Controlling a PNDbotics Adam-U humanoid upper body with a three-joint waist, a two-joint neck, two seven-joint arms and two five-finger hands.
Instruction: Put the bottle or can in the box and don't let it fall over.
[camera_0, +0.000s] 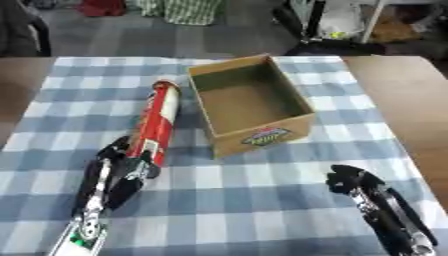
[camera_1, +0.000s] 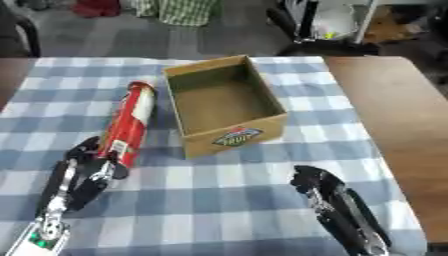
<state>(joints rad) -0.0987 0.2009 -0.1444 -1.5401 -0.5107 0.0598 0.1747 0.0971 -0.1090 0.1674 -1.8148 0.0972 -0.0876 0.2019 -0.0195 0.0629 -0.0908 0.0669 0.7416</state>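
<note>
Checked cloth (camera_0: 262, 185), red can (camera_0: 157, 120), logo-printed box (camera_0: 252, 105)

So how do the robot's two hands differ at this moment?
The left hand is curled round the lower end of the red can, while the right hand holds nothing. The left hand sits beside the cardboard box, to its left; the right hand is nearer the camera, below the box's right corner, fingers relaxed. Both are black and over the blue checked cloth.

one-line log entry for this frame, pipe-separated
left hand: shut on red can base | can: outside box | box: empty | right hand: idle, holds nothing
</note>
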